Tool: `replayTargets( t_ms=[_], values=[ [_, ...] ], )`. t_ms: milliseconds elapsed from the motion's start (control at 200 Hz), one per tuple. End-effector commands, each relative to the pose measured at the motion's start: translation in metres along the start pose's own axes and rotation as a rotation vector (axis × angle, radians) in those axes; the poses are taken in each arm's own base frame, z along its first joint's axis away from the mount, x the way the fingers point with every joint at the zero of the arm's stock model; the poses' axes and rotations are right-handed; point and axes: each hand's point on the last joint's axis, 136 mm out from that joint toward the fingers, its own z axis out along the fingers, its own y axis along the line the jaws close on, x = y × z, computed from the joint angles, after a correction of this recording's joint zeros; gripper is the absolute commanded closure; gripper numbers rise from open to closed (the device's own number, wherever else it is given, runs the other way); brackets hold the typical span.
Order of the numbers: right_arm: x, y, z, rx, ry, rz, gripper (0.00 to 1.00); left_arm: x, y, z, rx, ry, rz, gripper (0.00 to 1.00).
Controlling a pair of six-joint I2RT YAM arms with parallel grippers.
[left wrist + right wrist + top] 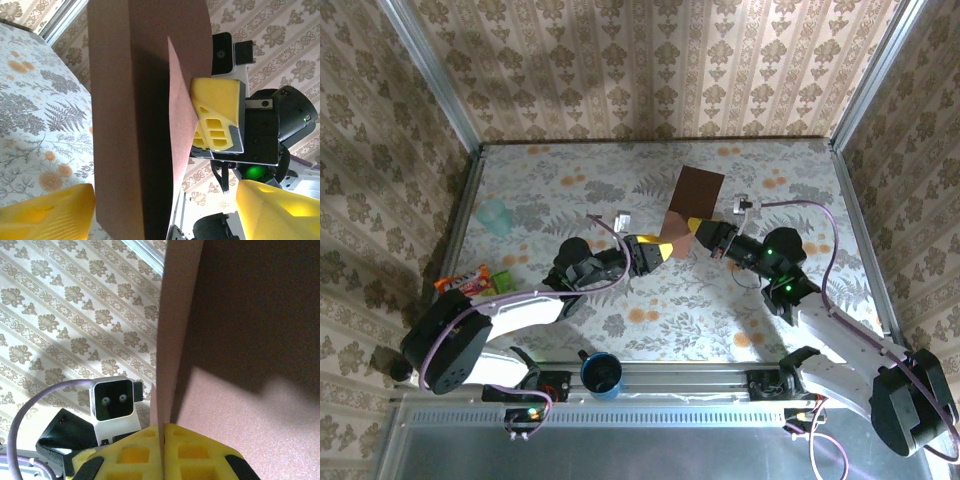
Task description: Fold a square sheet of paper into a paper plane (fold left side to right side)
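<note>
The square sheet of paper (697, 196) is dark reddish-brown and held up off the table, bent along an upright fold. My right gripper (698, 232) is shut on its right-hand edge; in the right wrist view the yellow fingers (125, 455) press together on the paper (250, 365), the right gripper (163, 440) centred on that edge. My left gripper (665, 248) is open just left of it. In the left wrist view the folded sheet (125, 125) stands between the wide-apart yellow fingers (45, 215) of the left gripper (162, 220), with a gap on its right side.
A blue cup (602, 373) stands on the rail at the near edge. A clear greenish cup (495, 215) sits at the left, with an orange snack packet (470, 283) and a green packet (503, 283) nearer. Patterned walls close in the table (650, 310).
</note>
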Motion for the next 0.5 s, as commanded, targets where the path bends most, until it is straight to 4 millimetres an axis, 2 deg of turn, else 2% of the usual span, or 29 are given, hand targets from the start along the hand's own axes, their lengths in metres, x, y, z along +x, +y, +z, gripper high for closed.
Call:
replayTargets(
  t_ms=[0, 135, 495],
  values=[
    [-0.004, 0.008, -0.002, -0.021, -0.039, -0.014, 1.0, -0.018, -0.02, 0.007, 0.068, -0.048, 0.016, 0.3],
    [0.001, 0.008, -0.001, -0.017, -0.026, -0.014, 1.0, -0.019, -0.018, 0.009, 0.074, -0.059, 0.0, 0.41],
    [0.006, 0.005, 0.0, -0.004, -0.008, -0.019, 0.99, -0.017, -0.006, 0.009, 0.048, -0.059, -0.042, 0.79]
  ],
)
